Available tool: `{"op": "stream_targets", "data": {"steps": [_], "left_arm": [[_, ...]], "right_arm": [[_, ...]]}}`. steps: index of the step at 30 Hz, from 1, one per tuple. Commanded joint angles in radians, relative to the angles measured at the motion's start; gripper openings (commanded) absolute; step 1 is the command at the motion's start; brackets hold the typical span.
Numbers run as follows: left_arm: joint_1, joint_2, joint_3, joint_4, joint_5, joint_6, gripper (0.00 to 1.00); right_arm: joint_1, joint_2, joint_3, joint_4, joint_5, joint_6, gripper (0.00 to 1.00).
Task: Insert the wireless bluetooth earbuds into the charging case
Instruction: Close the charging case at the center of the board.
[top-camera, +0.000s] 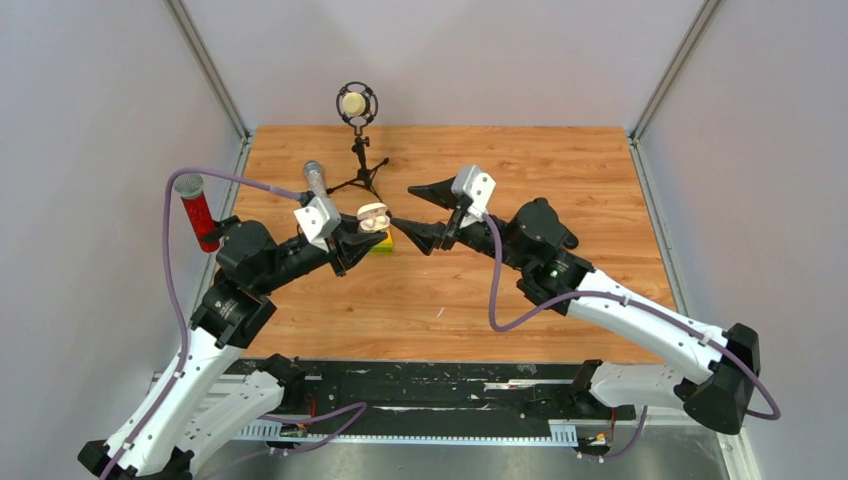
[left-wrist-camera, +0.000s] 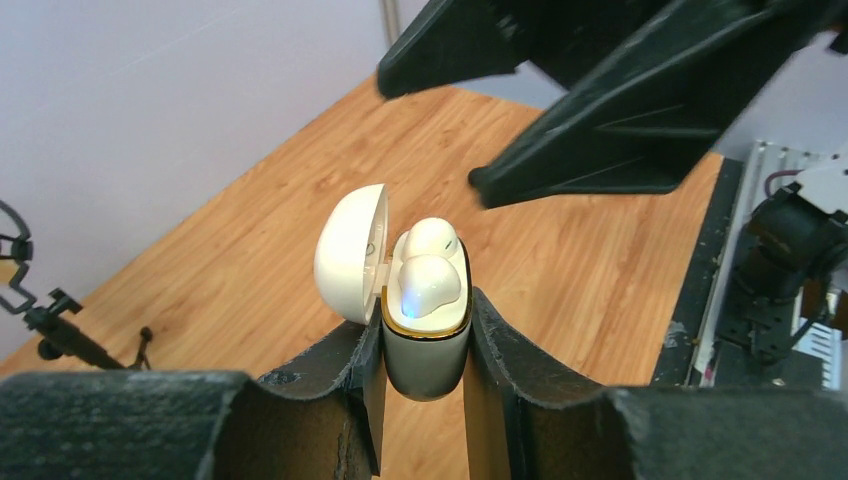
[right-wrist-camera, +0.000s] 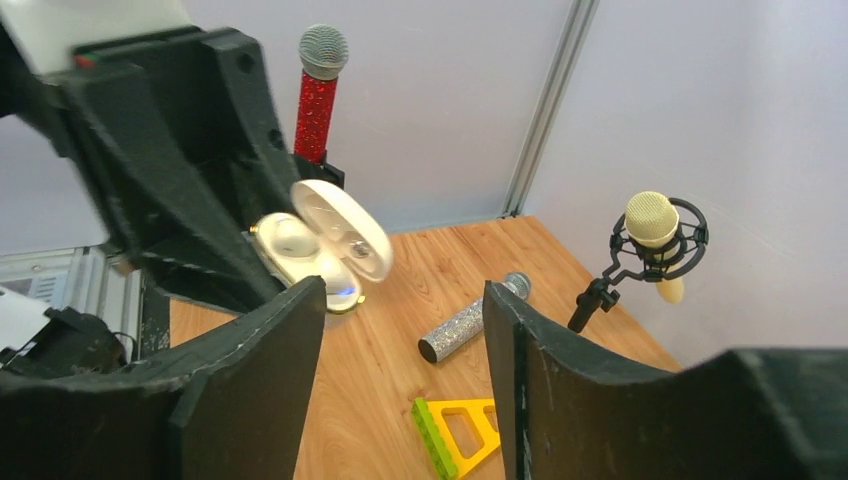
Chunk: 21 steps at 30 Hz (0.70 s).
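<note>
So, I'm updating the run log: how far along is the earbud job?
Done, it seems: both earbuds sit in the charging case's wells. In hand: the left gripper clamps the case body, with its lid open. The right gripper stands open and empty close by. Left: probably nothing but shutting the lid, if that counts.

My left arm (top-camera: 200, 375) and right arm (top-camera: 645, 322) are white shells on the long links, matte black at the joints and wrists. A purple cable (top-camera: 170, 290) loops loose along each. A pale grey camera block (top-camera: 318, 217) sits on each wrist. My left claw (top-camera: 368, 228) and right claw (top-camera: 403, 207) have thick black wedge fingers, rough and grainy on the surface.
</note>
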Motion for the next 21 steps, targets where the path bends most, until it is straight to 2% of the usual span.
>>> {"op": "stream_targets", "data": {"steps": [1, 4, 5, 8, 11, 12, 13, 16, 21], "left_arm": [[0.004, 0.011, 0.016, -0.015, -0.055, 0.068, 0.00], [0.003, 0.015, 0.012, -0.037, 0.015, 0.115, 0.00], [0.003, 0.014, 0.011, -0.043, 0.037, 0.128, 0.00], [0.003, 0.013, 0.012, -0.087, 0.168, 0.206, 0.00], [0.003, 0.017, 0.016, -0.132, 0.239, 0.276, 0.00], [0.004, 0.020, 0.023, -0.151, 0.255, 0.309, 0.00], [0.003, 0.024, 0.027, -0.161, 0.265, 0.328, 0.00], [0.003, 0.026, 0.037, -0.189, 0.281, 0.385, 0.00], [0.003, 0.028, 0.036, -0.163, 0.261, 0.347, 0.00]], "right_arm": [[0.003, -0.085, 0.004, -0.057, -0.051, -0.047, 0.63], [-0.016, -0.109, 0.008, -0.065, -0.065, -0.022, 0.67], [-0.029, -0.107, 0.017, -0.073, -0.075, -0.001, 0.64], [-0.070, -0.025, 0.126, -0.191, -0.142, 0.055, 0.39], [-0.072, 0.084, 0.241, -0.296, -0.182, 0.078, 0.21], [-0.073, 0.114, 0.265, -0.308, -0.199, 0.088, 0.12], [-0.073, 0.139, 0.283, -0.323, -0.218, 0.091, 0.08], [-0.073, 0.186, 0.323, -0.342, -0.277, 0.096, 0.00], [-0.071, 0.195, 0.313, -0.342, -0.390, 0.095, 0.00]]}}
